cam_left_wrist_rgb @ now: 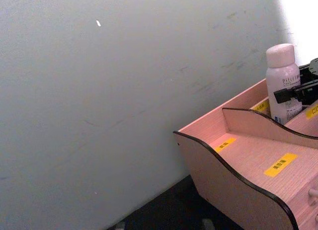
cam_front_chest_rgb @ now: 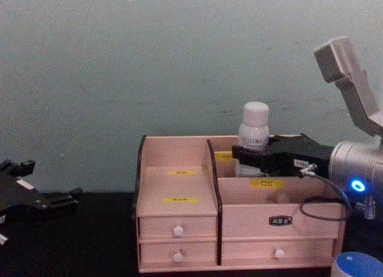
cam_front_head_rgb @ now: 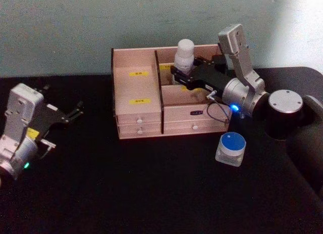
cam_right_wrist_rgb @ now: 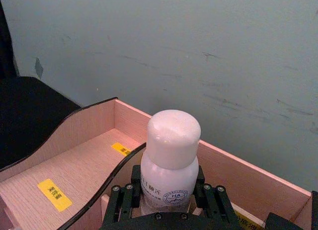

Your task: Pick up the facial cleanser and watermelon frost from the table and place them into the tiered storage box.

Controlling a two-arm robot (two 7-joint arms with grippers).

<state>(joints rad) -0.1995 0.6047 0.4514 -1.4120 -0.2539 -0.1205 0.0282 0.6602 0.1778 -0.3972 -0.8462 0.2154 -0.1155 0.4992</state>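
Note:
The facial cleanser, a tall white bottle with a rounded cap, stands upright in the back right compartment of the tiered storage box. My right gripper reaches over the box from the right and is shut on the bottle's lower body; its black fingers press on both sides. Whether the bottle's base rests on the compartment floor is hidden. The watermelon frost, a squat jar with a blue lid, sits on the black table in front of the box's right end. My left gripper is parked open at the far left.
The box has two left tiers with yellow labels and small drawers with white knobs along its front. A pale wall stands close behind it. The right arm's round dark joint hangs right of the box, above the jar's side.

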